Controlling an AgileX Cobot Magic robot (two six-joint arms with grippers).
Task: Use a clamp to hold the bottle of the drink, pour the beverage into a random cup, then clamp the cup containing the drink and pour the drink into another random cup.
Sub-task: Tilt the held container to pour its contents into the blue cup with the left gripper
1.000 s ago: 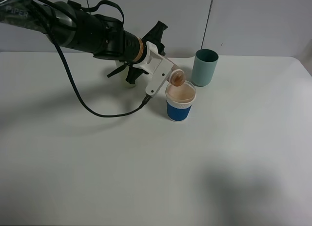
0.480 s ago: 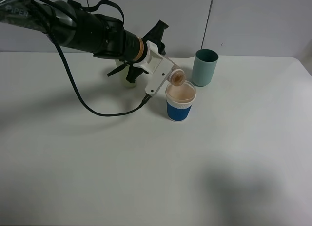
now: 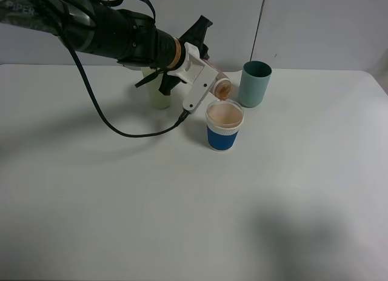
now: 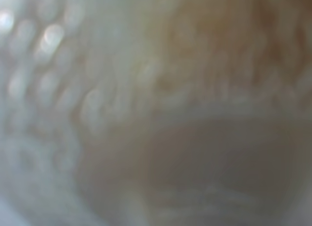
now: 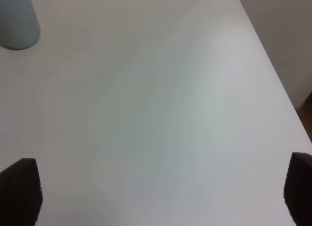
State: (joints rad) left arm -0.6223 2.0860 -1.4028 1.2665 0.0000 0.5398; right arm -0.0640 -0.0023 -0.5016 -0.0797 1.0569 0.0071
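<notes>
My left gripper [image 3: 212, 80], on the black arm with the white housing, is shut on the bottle [image 3: 222, 87]. The bottle is tipped, with its mouth just above the far rim of the blue-sleeved cup [image 3: 224, 136]. Tan-brown beverage [image 3: 225, 116] fills that cup's inside. The left wrist view shows only a blurred close-up of the bottle [image 4: 195, 138]. Behind the arm, the pale yellow-green tumbler [image 3: 159, 97] stands partly hidden. My right gripper [image 5: 158, 197] is open over bare table, with nothing between its dark fingertips [image 5: 20, 187].
A teal cup [image 3: 254, 83] stands just right of the bottle's mouth, and its base shows in the right wrist view as the teal cup [image 5: 17, 19]. A black cable [image 3: 103, 120] loops over the white table [image 3: 182, 208]. The table's right edge [image 5: 273, 75] is near my right gripper.
The left arm has risen and tilted, lifting the bottle's mouth a little off the blue-sleeved cup's rim. More of the tumbler shows behind the arm.
</notes>
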